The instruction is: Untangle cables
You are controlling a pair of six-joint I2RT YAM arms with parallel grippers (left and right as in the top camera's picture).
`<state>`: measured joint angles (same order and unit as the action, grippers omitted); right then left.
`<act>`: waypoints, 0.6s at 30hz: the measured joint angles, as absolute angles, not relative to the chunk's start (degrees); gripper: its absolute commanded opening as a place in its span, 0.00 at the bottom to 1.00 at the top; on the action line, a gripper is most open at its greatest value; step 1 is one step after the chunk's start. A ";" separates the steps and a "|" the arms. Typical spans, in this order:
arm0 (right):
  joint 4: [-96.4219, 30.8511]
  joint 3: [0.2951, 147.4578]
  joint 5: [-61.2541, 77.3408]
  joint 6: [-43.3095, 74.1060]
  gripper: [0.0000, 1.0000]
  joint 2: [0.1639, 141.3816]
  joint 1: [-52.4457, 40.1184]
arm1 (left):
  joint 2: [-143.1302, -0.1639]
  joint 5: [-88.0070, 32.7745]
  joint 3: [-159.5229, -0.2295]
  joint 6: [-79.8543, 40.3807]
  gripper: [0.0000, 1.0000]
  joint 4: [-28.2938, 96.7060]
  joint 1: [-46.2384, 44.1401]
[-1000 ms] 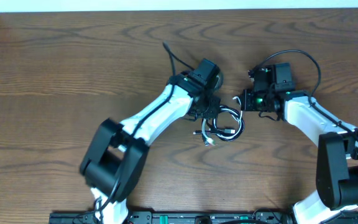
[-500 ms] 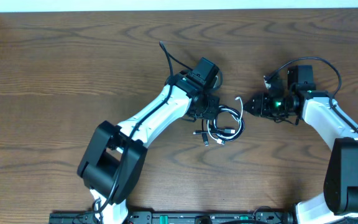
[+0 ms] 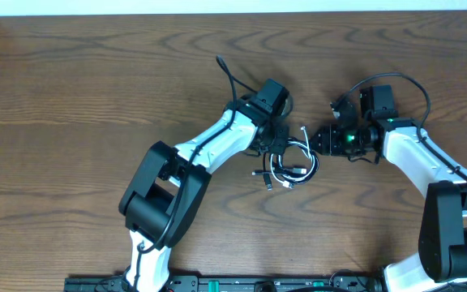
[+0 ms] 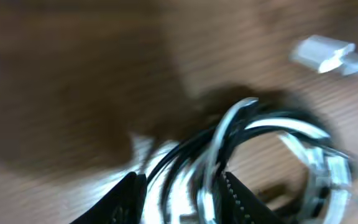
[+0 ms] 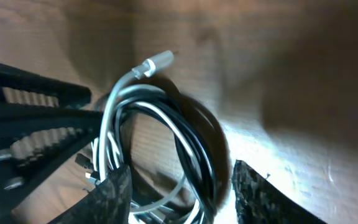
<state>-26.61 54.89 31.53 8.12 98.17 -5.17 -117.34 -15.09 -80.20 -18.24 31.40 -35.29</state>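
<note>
- Two cables (image 3: 294, 166), one black and one white, lie wound together in a small coil near the middle of the wooden table (image 3: 71, 97), a little toward its right edge.
- The left gripper (image 3: 280, 151) reaches the coil from its left side and the right gripper (image 3: 314, 139) from its far-right side. The two face each other closely across the tangle.
- In the blurred left wrist view, the left fingers stand apart with black and white strands running between them. Whether they pinch the strands or only straddle them cannot be told.
- In the right wrist view, the right jaws are released and wide, with loops of both cords in the gap. Bare wood shows between the black cable (image 5: 207, 152) and one finger.
- The white cable (image 5: 114, 93) arcs out of the coil and ends in a pale plug (image 5: 157, 61), which sticks up above the coil, near the right gripper.
- Short plug ends (image 3: 264, 178) poke out of the coil's near-left side, toward the table's near edge.
</note>
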 measured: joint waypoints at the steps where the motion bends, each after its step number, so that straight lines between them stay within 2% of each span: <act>1: -25.67 54.89 31.48 7.42 0.52 98.17 -5.17 | -117.36 -14.83 -80.20 -18.33 0.40 32.38 -35.00; 6: -19.66 54.87 33.65 7.84 0.55 98.17 -4.14 | -117.36 -17.30 -81.82 -19.18 0.40 39.20 -29.02; 13: -2.63 54.70 52.58 13.91 0.56 98.08 -3.11 | -117.36 -28.64 -82.35 -14.66 0.40 44.40 -20.18; 18: -6.42 54.70 51.79 18.55 0.44 98.06 -7.73 | -117.36 -30.70 -82.37 -12.80 0.40 48.38 -19.31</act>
